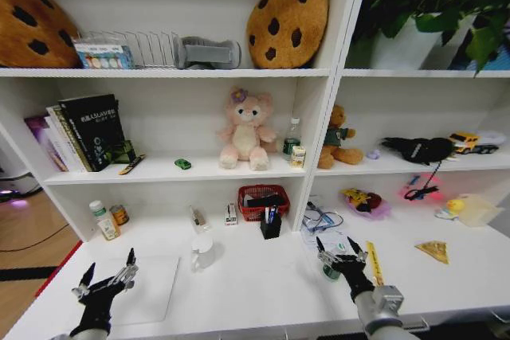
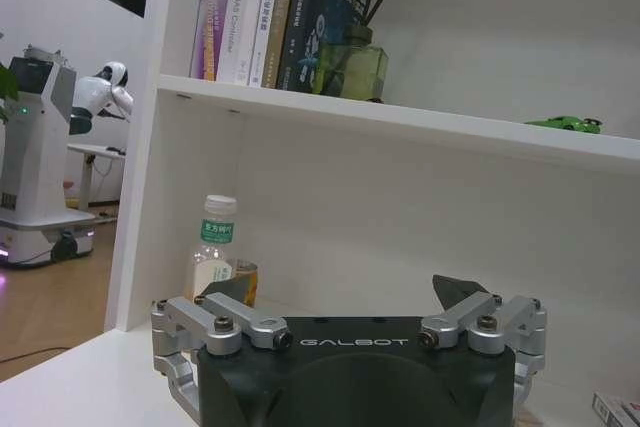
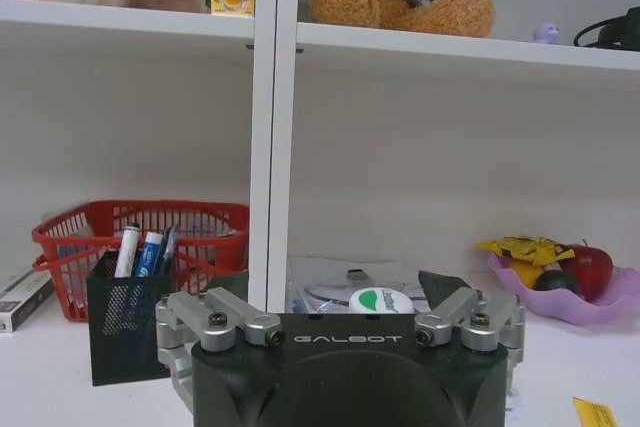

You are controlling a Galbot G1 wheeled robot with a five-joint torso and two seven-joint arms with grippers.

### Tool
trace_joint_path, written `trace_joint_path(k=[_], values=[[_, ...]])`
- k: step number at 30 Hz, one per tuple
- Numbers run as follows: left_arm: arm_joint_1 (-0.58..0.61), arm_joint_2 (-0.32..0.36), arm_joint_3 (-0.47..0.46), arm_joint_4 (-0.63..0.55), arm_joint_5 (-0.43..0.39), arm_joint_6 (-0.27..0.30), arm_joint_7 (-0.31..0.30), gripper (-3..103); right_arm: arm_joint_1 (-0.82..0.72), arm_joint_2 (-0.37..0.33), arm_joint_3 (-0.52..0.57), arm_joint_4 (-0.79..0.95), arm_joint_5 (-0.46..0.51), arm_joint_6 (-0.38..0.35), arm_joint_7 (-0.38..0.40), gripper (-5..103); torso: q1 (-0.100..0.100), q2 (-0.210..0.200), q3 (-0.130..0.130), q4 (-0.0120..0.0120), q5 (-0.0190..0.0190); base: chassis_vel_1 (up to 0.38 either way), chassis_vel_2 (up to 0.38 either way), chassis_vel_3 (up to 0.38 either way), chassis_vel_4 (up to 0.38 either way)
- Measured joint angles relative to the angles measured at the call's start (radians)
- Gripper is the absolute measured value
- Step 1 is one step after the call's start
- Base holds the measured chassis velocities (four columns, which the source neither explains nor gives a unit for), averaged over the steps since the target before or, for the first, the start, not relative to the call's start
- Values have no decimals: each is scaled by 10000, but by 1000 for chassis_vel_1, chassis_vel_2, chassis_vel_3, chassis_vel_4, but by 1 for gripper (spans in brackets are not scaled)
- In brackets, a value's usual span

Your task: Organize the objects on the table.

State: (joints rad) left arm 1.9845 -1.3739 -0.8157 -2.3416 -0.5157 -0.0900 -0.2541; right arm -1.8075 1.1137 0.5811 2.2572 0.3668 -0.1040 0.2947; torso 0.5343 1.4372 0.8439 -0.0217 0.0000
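Progress: early by my reading; the desk carries scattered items and neither pincer holds anything.
Landmark: black mesh pen holder, mid-desk at the foot of the shelf divider, pens standing in it.
Sorted, as far as visible: pens in the holder; red basket just behind it, holding a few small things.
Left to sort: white cup near the holder on its left; yellow ruler lying flat to the holder's right; small bottle with a green label and a small amber jar well left of the holder, against the back panel; a yellow wedge-shaped thing far right.
Board: pale flat slab well left of the holder, towards the desk's front.
Left gripper: hovers over that slab, fingers spread, empty.
Right gripper: hovers right of the holder, beside the ruler, fingers spread, empty; a round green-and-white thing lies just beyond its fingertips, identity unclear.
Surroundings: purple dish with toy fruit right of the holder; plush bears and tiny green toy car on the shelf above it; books on that shelf, far left.
Obstacles: shelf divider stands just right of the holder; the clutter of cables and papers just right of the holder crowds any reach there.
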Motion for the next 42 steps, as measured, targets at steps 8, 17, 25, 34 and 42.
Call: trace_joint_path(k=[8, 17, 25, 34, 42], values=[[-38, 8, 17, 29, -20, 26, -12, 100, 58, 38, -23, -164, 9, 0, 69, 65, 0, 1, 0, 1, 0, 0, 0, 0, 0], [-5, -35, -23, 29, -74, 16, -23, 100, -49, 227, 6, -149, 127, -15, 131, 30, 0, 1, -1, 2, 0, 0, 0, 0, 0], [14, -41, -36, -20, -80, -3, -23, 100, -734, 469, 293, 553, 125, 67, 117, 30, 0, 0, 0, 2, 1, 0, 0, 0, 0], [8, -126, -97, 58, -228, -141, 23, 100, -3653, 1770, 687, 2429, -1606, 1133, 1123, 30, -1, 1, -2, 0, -3, 0, 0, 0, 0], [-24, -164, -164, 216, -321, -214, 49, 100, -4909, 2111, 523, 2485, -2287, 1647, 1603, 30, -1, 1, -1, 2, -1, 0, 0, 0, 0]])
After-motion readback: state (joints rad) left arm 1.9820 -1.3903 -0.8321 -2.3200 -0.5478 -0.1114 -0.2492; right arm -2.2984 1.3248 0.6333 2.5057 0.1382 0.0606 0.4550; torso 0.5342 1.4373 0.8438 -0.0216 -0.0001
